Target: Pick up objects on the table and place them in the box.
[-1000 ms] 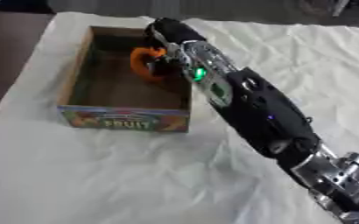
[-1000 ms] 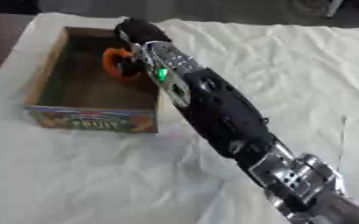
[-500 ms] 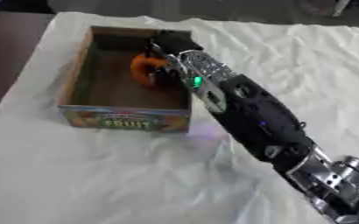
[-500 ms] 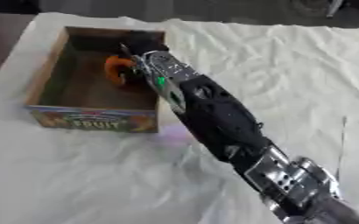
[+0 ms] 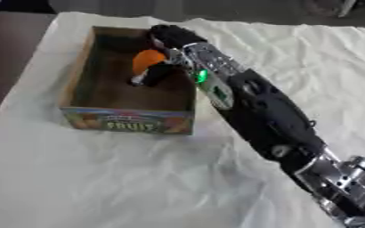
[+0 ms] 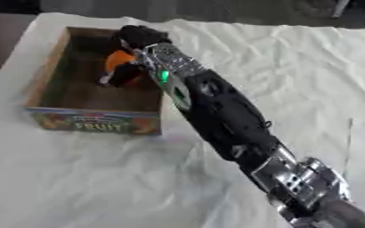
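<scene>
The right arm stretches from the 5 o'clock corner toward 11 o'clock, its right hand (image 5: 164,53) reaching over the right wall of the cardboard fruit box (image 5: 76,82) with fingers spread open beside an orange object (image 5: 148,59). The box sits at 10 o'clock on the white cloth (image 5: 100,178), and the orange object is inside it near the far right corner.

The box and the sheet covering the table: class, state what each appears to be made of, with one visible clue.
The box looks like cardboard: plain brown matte walls, with a printed colour label reading FRUIT on its front. The sheet looks like white cloth or perhaps thin paper, matte and full of creases; the views leave that open.
</scene>
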Action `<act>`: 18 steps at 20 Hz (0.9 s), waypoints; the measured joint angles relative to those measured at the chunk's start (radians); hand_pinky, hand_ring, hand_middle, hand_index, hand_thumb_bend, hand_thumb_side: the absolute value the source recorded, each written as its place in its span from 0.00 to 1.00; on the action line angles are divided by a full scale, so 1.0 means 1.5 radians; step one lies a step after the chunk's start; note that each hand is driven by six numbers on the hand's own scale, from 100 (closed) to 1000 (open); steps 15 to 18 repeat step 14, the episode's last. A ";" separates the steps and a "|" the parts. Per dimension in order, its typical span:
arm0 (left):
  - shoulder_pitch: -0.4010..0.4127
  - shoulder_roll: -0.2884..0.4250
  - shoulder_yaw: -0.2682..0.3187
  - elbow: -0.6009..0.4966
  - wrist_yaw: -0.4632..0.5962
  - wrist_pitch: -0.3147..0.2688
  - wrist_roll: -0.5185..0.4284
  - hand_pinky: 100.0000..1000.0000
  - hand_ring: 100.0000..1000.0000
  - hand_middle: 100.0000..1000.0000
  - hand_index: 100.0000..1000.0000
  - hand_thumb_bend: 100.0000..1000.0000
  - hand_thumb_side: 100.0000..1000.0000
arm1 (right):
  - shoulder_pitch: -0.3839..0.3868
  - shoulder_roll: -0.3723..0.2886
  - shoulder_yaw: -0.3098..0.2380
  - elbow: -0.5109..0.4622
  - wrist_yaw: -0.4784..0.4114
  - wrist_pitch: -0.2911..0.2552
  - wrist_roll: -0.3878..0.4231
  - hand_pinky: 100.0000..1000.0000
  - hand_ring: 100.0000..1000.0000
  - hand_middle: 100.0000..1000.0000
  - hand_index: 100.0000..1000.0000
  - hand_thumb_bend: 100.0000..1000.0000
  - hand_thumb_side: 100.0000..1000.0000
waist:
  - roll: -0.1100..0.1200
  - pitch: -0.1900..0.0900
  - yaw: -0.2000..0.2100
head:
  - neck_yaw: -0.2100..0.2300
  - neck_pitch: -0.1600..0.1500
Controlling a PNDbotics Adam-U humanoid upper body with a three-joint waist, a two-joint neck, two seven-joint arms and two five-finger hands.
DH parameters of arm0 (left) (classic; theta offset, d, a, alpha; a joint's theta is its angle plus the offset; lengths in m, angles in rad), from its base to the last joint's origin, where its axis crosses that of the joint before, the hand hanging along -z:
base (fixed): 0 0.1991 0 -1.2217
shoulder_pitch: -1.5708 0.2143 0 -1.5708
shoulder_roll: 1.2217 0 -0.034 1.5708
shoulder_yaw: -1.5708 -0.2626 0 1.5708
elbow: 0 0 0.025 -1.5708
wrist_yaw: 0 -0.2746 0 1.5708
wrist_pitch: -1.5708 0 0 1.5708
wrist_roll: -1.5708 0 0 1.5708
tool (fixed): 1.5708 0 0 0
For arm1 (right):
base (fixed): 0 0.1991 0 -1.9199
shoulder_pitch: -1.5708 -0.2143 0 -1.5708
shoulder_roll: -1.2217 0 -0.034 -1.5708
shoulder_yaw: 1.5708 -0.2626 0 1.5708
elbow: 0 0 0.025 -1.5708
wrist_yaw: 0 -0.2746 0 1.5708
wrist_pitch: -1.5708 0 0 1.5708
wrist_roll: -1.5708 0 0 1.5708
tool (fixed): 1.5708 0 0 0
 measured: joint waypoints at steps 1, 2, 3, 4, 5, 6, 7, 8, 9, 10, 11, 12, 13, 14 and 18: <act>0.000 0.000 0.000 0.000 0.000 0.000 0.000 0.26 0.63 0.80 0.74 0.00 0.68 | -0.001 -0.007 -0.004 -0.017 -0.007 0.004 0.000 0.84 0.90 0.80 0.86 0.50 0.65 | 0.000 0.000 -0.001 | 0.001 0.000; 0.001 0.000 0.000 0.000 0.000 0.000 0.000 0.26 0.63 0.80 0.74 0.00 0.68 | -0.001 -0.015 -0.009 -0.035 -0.016 0.010 -0.001 0.84 0.90 0.79 0.86 0.50 0.65 | 0.000 -0.001 -0.003 | 0.002 0.000; 0.002 0.000 0.000 0.000 0.000 0.001 0.001 0.26 0.63 0.80 0.74 0.00 0.68 | -0.001 -0.024 -0.013 -0.054 -0.025 0.016 -0.003 0.85 0.89 0.79 0.86 0.49 0.65 | 0.000 -0.001 -0.004 | 0.004 0.000; 0.003 0.000 0.000 0.000 0.000 0.001 0.001 0.26 0.63 0.80 0.74 0.00 0.68 | 0.000 -0.034 -0.018 -0.076 -0.036 0.023 -0.006 0.85 0.89 0.79 0.86 0.49 0.64 | 0.000 -0.001 -0.006 | 0.004 0.001; 0.004 0.000 0.000 0.000 0.000 0.001 0.001 0.26 0.63 0.80 0.74 0.00 0.68 | 0.001 -0.044 -0.024 -0.098 -0.047 0.031 -0.009 0.85 0.89 0.78 0.87 0.49 0.65 | 0.000 -0.001 -0.008 | 0.006 0.001; 0.005 0.000 0.000 0.000 0.000 0.001 0.002 0.26 0.63 0.80 0.74 0.00 0.68 | 0.006 -0.055 -0.031 -0.122 -0.058 0.040 -0.012 0.85 0.89 0.78 0.86 0.48 0.65 | 0.001 -0.002 -0.010 | 0.007 0.003; 0.005 0.000 0.000 0.000 0.000 0.001 0.002 0.26 0.63 0.80 0.74 0.00 0.68 | 0.013 -0.064 -0.038 -0.147 -0.069 0.049 -0.016 0.85 0.89 0.77 0.86 0.47 0.64 | 0.002 -0.003 -0.012 | 0.008 0.005; 0.005 0.000 0.000 0.000 0.000 0.001 0.002 0.26 0.63 0.80 0.74 0.00 0.68 | 0.021 -0.073 -0.046 -0.172 -0.083 0.060 -0.022 0.85 0.89 0.76 0.86 0.46 0.64 | 0.003 -0.004 -0.014 | 0.010 0.006; 0.005 0.000 0.000 0.000 0.000 0.001 0.002 0.26 0.63 0.80 0.74 0.00 0.68 | 0.029 -0.082 -0.055 -0.200 -0.097 0.071 -0.030 0.85 0.89 0.76 0.86 0.45 0.65 | 0.005 -0.005 -0.016 | 0.011 0.007; 0.006 0.000 0.000 0.000 -0.001 0.000 0.003 0.26 0.63 0.80 0.74 0.00 0.67 | 0.039 -0.092 -0.065 -0.230 -0.112 0.083 -0.039 0.84 0.89 0.75 0.86 0.41 0.69 | 0.006 -0.006 -0.018 | 0.011 0.007; 0.006 0.000 0.000 0.000 -0.001 0.000 0.004 0.26 0.63 0.80 0.74 0.00 0.67 | 0.050 -0.101 -0.074 -0.260 -0.127 0.094 -0.050 0.83 0.87 0.74 0.86 0.39 0.75 | 0.007 -0.007 -0.021 | 0.012 0.010; 0.007 0.000 0.000 0.000 -0.001 0.000 0.004 0.26 0.63 0.80 0.74 0.00 0.67 | 0.062 -0.110 -0.082 -0.291 -0.141 0.105 -0.061 0.83 0.87 0.74 0.86 0.37 0.77 | 0.008 -0.008 -0.024 | 0.014 0.012; 0.008 0.000 0.000 0.000 -0.002 0.000 0.005 0.26 0.63 0.80 0.74 0.00 0.67 | 0.074 -0.119 -0.090 -0.321 -0.149 0.115 -0.072 0.82 0.86 0.73 0.86 0.35 0.82 | 0.009 -0.010 -0.028 | 0.015 0.013; 0.009 0.000 0.001 0.000 -0.002 0.000 0.005 0.26 0.63 0.80 0.74 0.00 0.67 | 0.089 -0.128 -0.097 -0.351 -0.155 0.124 -0.083 0.82 0.86 0.73 0.86 0.34 0.84 | 0.010 -0.012 -0.032 | 0.016 0.015; 0.009 0.000 0.001 0.000 -0.002 0.000 0.005 0.26 0.63 0.80 0.74 0.00 0.67 | 0.089 -0.128 -0.097 -0.351 -0.155 0.124 -0.083 0.82 0.86 0.73 0.86 0.34 0.84 | 0.010 -0.012 -0.032 | 0.016 0.015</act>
